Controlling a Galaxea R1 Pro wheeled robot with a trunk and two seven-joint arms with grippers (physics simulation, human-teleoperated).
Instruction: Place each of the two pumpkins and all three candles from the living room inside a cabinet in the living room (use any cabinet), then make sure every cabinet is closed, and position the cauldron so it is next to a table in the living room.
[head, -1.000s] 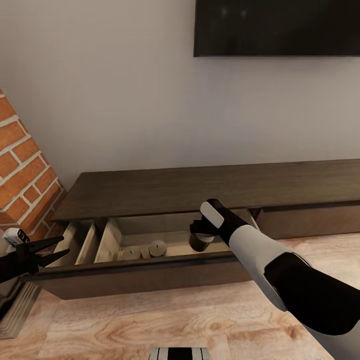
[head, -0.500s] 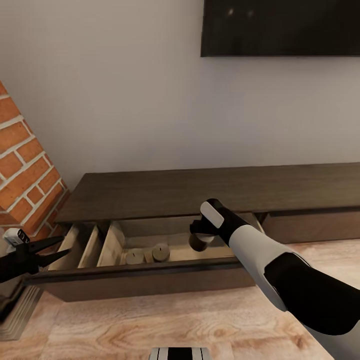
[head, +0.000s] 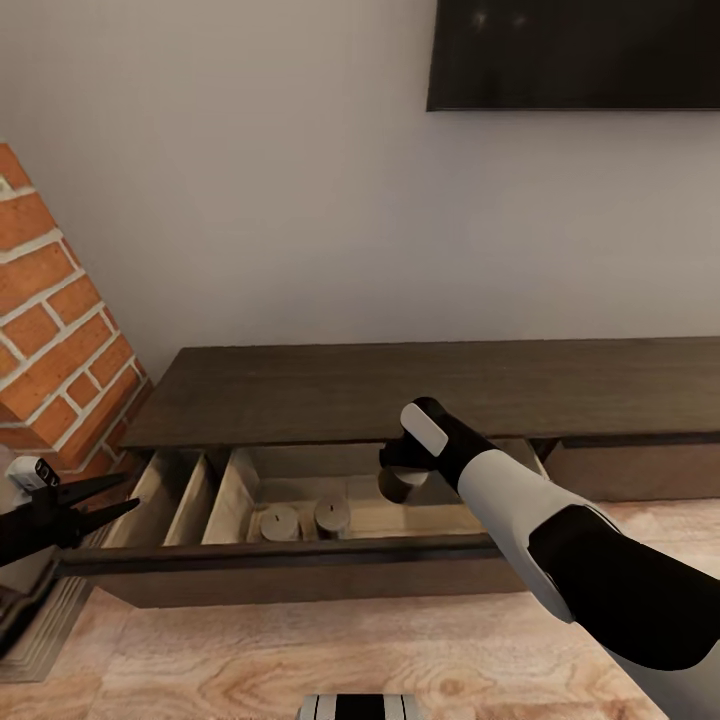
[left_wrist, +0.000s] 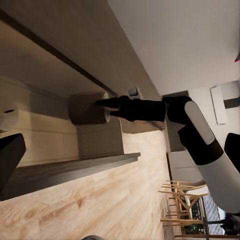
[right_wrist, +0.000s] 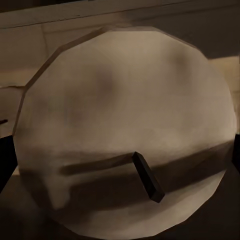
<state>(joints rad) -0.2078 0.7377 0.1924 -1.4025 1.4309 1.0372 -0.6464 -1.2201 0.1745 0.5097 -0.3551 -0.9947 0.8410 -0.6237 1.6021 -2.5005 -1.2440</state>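
I see the long dark cabinet (head: 420, 385) running along the pale wall, its flat top bare, and its wide drawer (head: 290, 575) pulled out toward me, the front edge level above the wooden floor (head: 300, 660). A brick column (head: 55, 330) stands just beside the cabinet's left end, narrowing the room on that side. A dark screen (head: 575, 55) hangs on the wall well above the cabinet.

Inside the drawer, slanted dividers (head: 205, 485) split off narrow compartments at the left; the wide compartment to their right has open floor between the things in it. Two candles (head: 305, 518) stand upright there, just beside each other and near the drawer's front wall.

My right arm reaches in over the front edge. The right gripper (head: 402, 470) is clamped on a third candle (head: 403, 484), held over the wide compartment, to the right of the other two and apart from them; in the left wrist view its fingers (left_wrist: 111, 102) pinch the candle's top end. Whether it touches the drawer floor I cannot tell.

My left gripper (head: 100, 500) hovers at the drawer's left end, fingers spread and empty.
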